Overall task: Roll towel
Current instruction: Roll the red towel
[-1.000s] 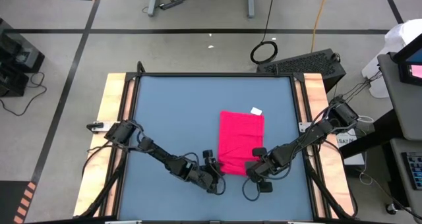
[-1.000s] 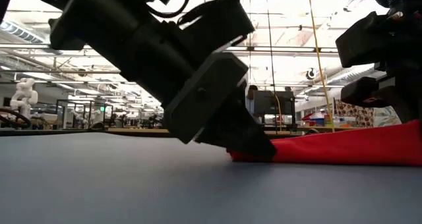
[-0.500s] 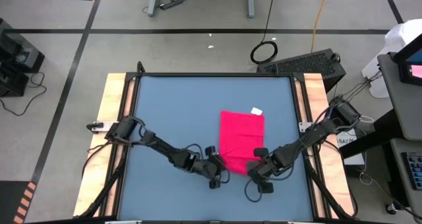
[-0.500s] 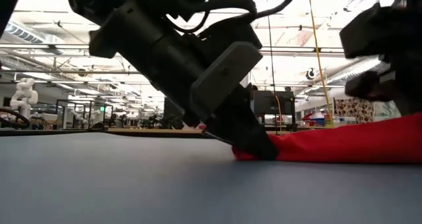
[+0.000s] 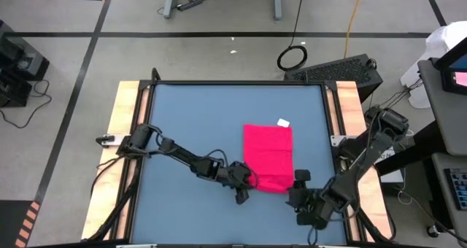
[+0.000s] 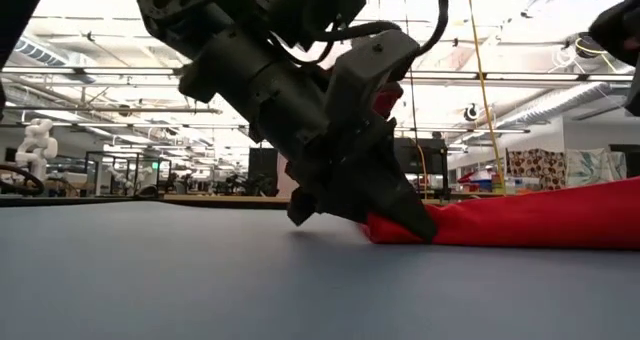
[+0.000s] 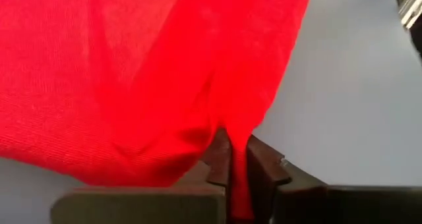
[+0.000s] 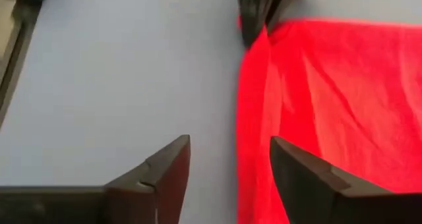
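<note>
- Flat on the blue rectangular tabletop (image 5: pixel 190 131) lies the bright pinkish-red rectangular cloth towel (image 5: pixel 268 155), right of the table's middle, with its small white tag (image 5: pixel 283 122) at the far edge.
- At the towel's near left corner, the left gripper (image 5: pixel 248 180) has its two dark fingers (image 7: pixel 217 165) pressed together on a fold of the red cloth, which runs down between them in the left wrist view.
- From table height, that corner (image 6: pixel 395 225) is bunched into a low ridge under the left gripper (image 6: pixel 410 220), while the rest of the towel (image 6: pixel 530 215) lies low on the surface.
- Near the towel's near right corner, the right gripper (image 5: pixel 300 195) hangs just off the cloth, holding nothing.
- Its dark fingers (image 8: pixel 168 165) are spread apart, with blue tabletop (image 8: pixel 112 79) and the towel's edge (image 8: pixel 254 118) showing between them.
</note>
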